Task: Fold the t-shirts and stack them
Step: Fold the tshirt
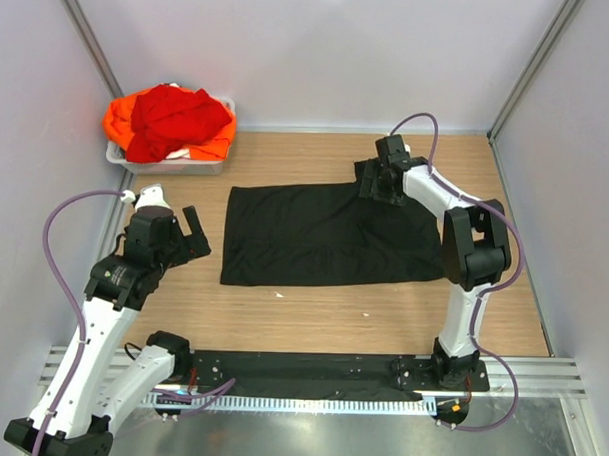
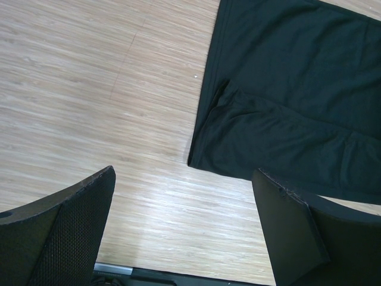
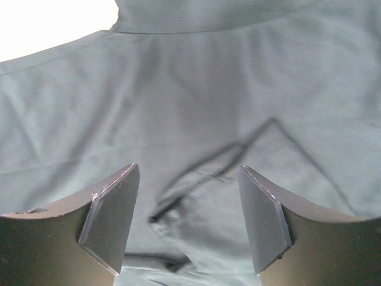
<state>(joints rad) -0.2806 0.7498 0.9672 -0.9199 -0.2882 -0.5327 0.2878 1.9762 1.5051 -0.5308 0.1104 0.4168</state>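
Observation:
The black t-shirt [image 1: 324,234] lies flat on the wooden table, folded into a wide rectangle. Its left edge and a wrinkle show in the left wrist view [image 2: 286,101]. My left gripper [image 1: 192,234] is open and empty, just left of the shirt's left edge. My right gripper [image 1: 378,179] is open over the shirt's far right corner, close above the wrinkled cloth [image 3: 190,149], holding nothing. The red t-shirt [image 1: 173,118] and the orange t-shirt [image 1: 118,121] lie crumpled in the tub at the far left.
A white plastic tub [image 1: 167,163] stands at the far left corner by the wall. Grey walls enclose the table on three sides. A metal rail [image 1: 309,373] runs along the near edge.

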